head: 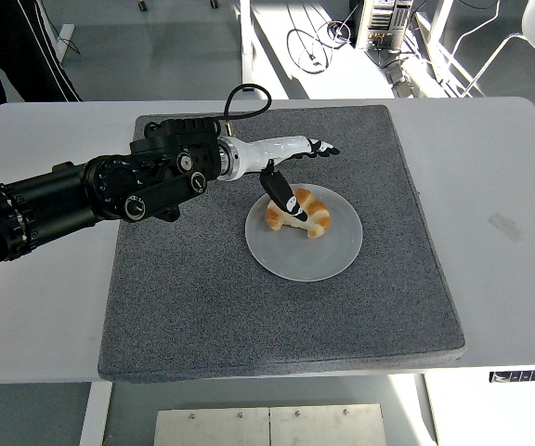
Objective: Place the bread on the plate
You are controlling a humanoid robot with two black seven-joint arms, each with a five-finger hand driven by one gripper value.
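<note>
The bread [303, 211] is lying on the plate [328, 260], toward the plate's 11 o'clock part, and is not being gripped. The plate is resting on the grey mat [202, 307], a little toward 1 o'clock from the mat's middle, and the mat is lying on the white surface [500, 186].

The left hand [291, 163] is being held above the mat at the plate's 11 o'clock side, its arm coming in from 9 o'clock. The fingers [321, 148] are being held open and stretched out toward 3 o'clock, beyond the plate's far rim, and nothing is being held in them. The thumb [281, 192] is pointing down toward 5 o'clock, its tip overlapping the bread's middle; whether it is touching the bread cannot be told.

At 11 o'clock beyond the surface, a person's dark clothing [17, 46] is being shown at the frame's top-left corner. Cables [319, 42] are lying on the floor at 12 o'clock.
</note>
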